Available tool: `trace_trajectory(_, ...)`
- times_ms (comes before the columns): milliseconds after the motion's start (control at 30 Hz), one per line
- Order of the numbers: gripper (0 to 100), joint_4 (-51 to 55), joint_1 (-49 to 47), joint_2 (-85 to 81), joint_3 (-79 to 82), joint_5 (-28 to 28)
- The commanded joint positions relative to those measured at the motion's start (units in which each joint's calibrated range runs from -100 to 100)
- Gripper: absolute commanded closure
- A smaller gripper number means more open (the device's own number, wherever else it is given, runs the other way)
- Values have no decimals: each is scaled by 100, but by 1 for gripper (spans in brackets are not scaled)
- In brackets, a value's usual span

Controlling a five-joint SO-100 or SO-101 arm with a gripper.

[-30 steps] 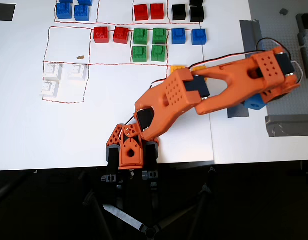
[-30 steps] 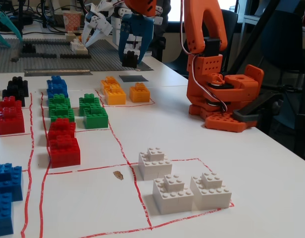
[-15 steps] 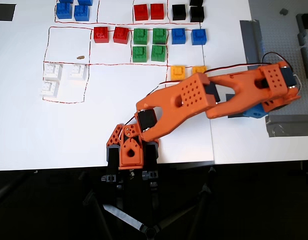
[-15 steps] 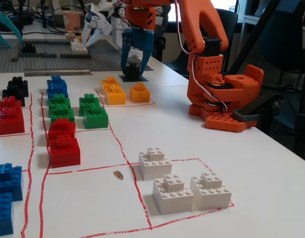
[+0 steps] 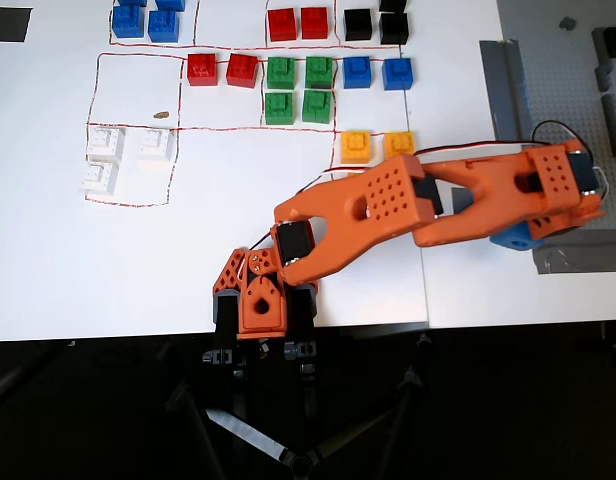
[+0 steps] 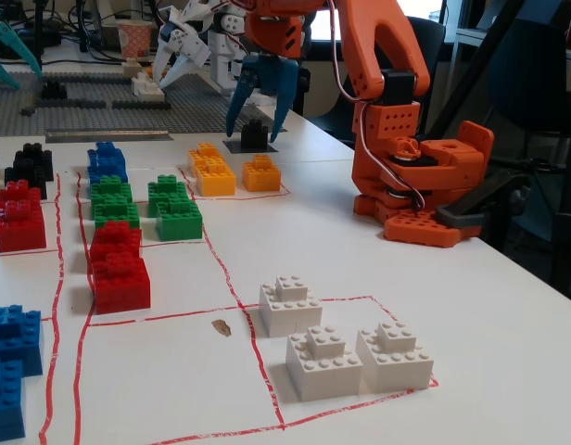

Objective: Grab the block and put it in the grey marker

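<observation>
Lighting: bright, even, diffuse; soft shadows lying under the arm; background beyond the gripper (image 6: 256, 104) blurring slightly.

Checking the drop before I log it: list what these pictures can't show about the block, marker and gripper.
- Overhead view: the block, the grey marker and the gripper's fingertips are hidden under the orange arm.
- Fixed view: the block covers much of the grey marker; centering unclear. The gripper is open above it.

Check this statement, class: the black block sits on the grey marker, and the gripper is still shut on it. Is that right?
One part is wrong. The black block does sit on the grey marker, but the gripper is open, with its blue jaws spread apart on either side of the block and no longer clamping it. The fixed view shows this; in the overhead view the arm hides the block.
</observation>
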Motion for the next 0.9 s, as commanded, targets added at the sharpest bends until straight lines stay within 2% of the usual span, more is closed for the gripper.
trace_trajectory(0, 70, -71, 25, -579, -248, -54)
trace_trajectory(167, 67, 329, -225, -1174, -221, -220)
trace_trajectory(433, 66, 1839, -940, -2444, -412, -601)
trace_trajectory(667, 80, 1961, -2163, -3739, 714, -1363)
trace_trajectory(867, 93, 1961, -3636, -4249, 1776, -2330)
